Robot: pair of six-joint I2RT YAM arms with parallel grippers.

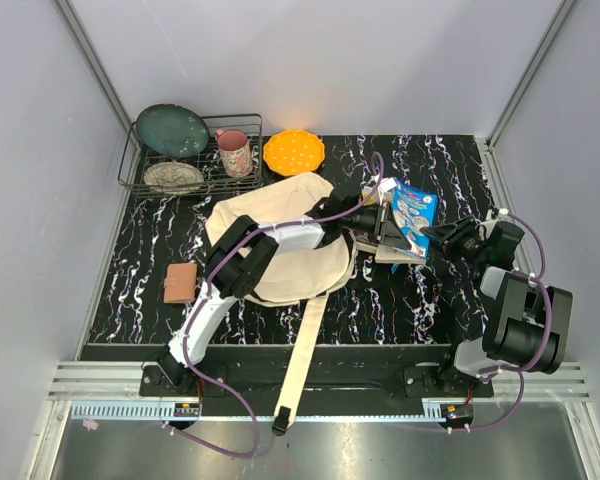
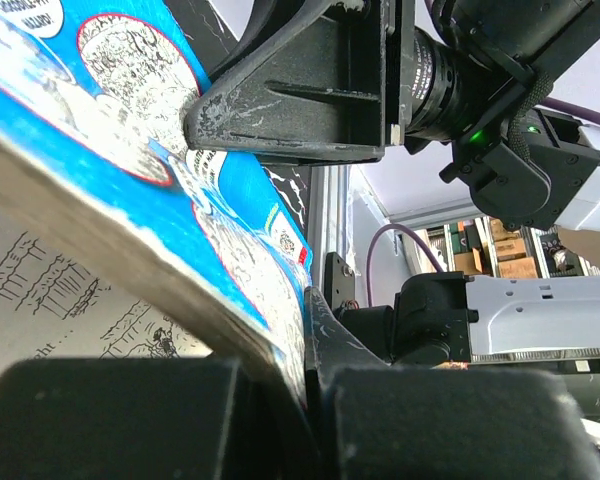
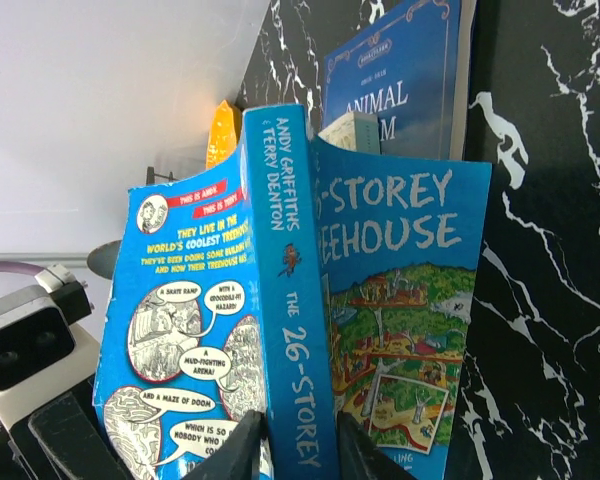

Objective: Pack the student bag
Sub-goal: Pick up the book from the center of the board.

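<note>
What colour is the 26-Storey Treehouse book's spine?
Blue with white lettering; the book's spine shows best in the right wrist view.

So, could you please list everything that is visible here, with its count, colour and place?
student bag: one, cream, table centre, strap over the near edge
Treehouse book: one, blue, held up right of the bag
second book: one, blue, title starts "Animal", on the table beyond the held book
wallet: one, brown, left of the bag
wire rack: one, black, far left corner
dark plate: one, dark green, in the rack
pale plate: one, speckled, in the rack
mug: one, pink, in the rack
dish: one, orange, right of the rack
table: one, black with white veins
left gripper: one, black, shut on the Treehouse book
right gripper: one, black, closing on its spine
</note>
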